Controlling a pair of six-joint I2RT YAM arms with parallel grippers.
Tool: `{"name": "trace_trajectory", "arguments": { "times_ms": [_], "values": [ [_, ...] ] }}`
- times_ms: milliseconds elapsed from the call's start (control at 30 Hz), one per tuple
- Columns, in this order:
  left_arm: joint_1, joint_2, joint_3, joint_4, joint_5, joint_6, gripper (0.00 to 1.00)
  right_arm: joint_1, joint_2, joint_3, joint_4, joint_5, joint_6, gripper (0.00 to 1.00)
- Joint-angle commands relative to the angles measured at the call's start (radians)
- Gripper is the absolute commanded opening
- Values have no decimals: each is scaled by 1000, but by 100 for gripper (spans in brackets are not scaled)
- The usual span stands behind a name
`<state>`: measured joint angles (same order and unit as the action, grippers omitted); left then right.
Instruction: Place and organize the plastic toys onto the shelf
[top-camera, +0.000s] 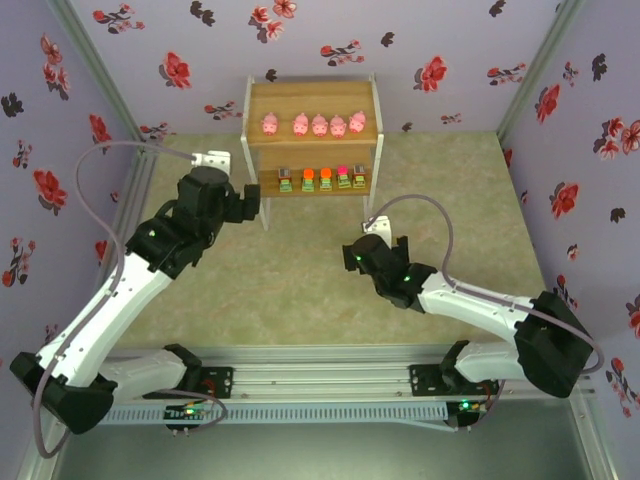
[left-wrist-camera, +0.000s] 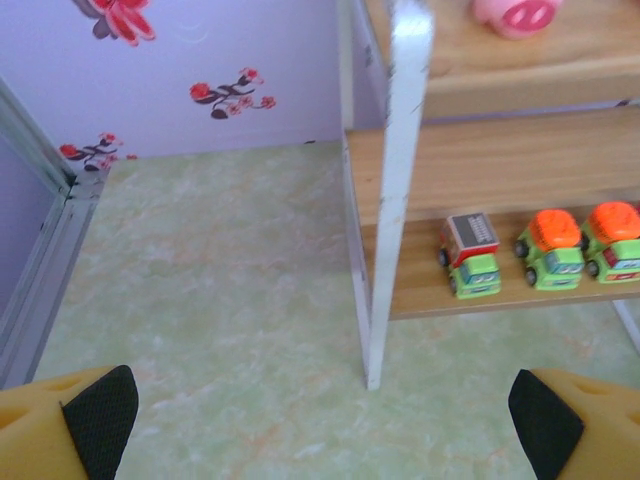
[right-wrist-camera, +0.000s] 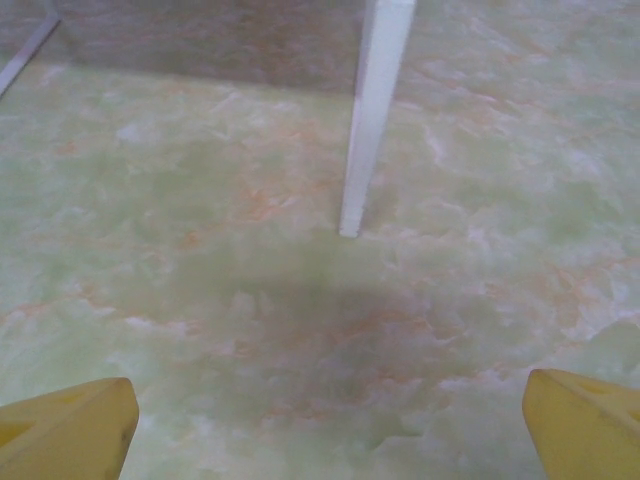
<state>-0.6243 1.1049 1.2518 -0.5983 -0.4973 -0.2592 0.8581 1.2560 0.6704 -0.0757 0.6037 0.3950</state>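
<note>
Left pincer (left-wrist-camera: 322, 425) gapes empty, shelf (left-wrist-camera: 500, 170) just ahead.

pale green marbled table (top-camera: 300, 300), lilac walls (top-camera: 460, 40) with red flowers; metal rail (top-camera: 320, 375)

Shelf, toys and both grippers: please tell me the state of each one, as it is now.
shelf: upright, toys on both tiers.
pink pigs: five, in a row on the upper tier.
toy trucks: five, in a row on the lower tier.
left gripper: open, holding nothing.
right gripper: open, holding nothing.
</note>
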Motion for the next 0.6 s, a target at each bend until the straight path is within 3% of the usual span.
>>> {"name": "trace_trajectory", "arguments": {
  "times_ms": [0, 333, 567],
  "values": [
    [27, -18, -64, 72, -20, -8, 100, -17, -27, -23, 1, 92, 39, 99],
    [112, -20, -186, 170, -12, -4, 100, -56, -96, -79, 31, 137, 36, 99],
    [224, -20, -303, 315, 142, 58, 100, -65, -116, -124, 98, 147, 3, 99]
  ]
}}
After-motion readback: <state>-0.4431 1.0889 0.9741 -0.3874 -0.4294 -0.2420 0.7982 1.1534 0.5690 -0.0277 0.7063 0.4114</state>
